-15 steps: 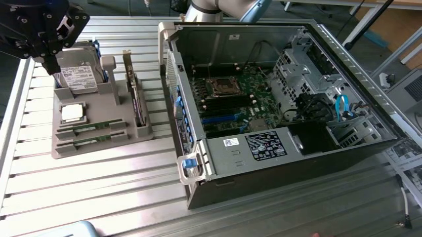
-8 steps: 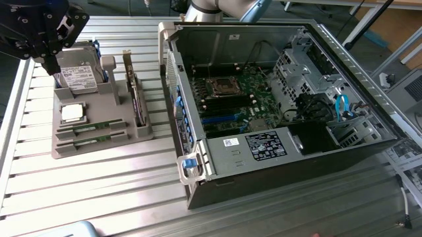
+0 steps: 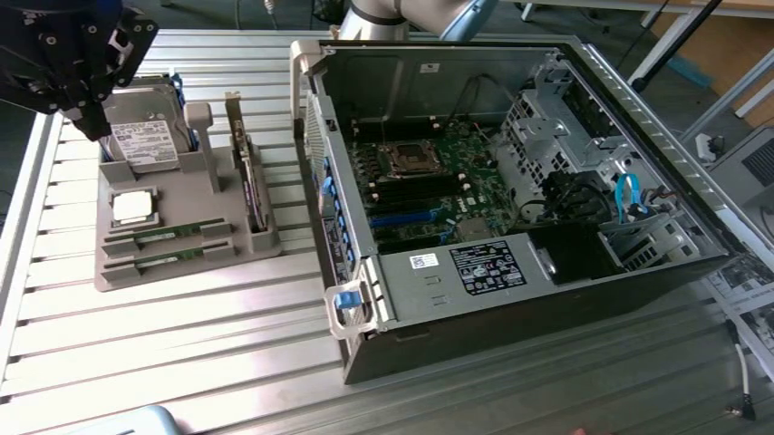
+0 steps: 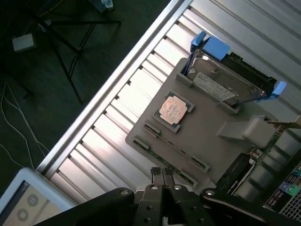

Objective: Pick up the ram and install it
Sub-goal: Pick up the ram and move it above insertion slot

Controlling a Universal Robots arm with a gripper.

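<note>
Two green ram sticks (image 3: 169, 235) (image 3: 167, 258) stand on edge in slots along the near edge of a grey holder tray (image 3: 224, 249) at the exterior view's left. In the wrist view the ram (image 4: 175, 147) runs across the tray (image 4: 211, 127) just beyond my fingertips. My black gripper (image 3: 90, 125) hangs above the tray's far left corner, beside the hard drive (image 3: 150, 138). Its fingers (image 4: 162, 173) are pressed together and shut with nothing between them. The gripper is well above the ram and apart from it.
The tray also carries a silver processor chip (image 3: 132, 207) and an upright dark expansion card (image 3: 249, 181). An open computer case (image 3: 362, 299) lies at the exterior view's right, with its motherboard (image 3: 423, 186) exposed. Everything rests on a ribbed metal table (image 3: 181, 344).
</note>
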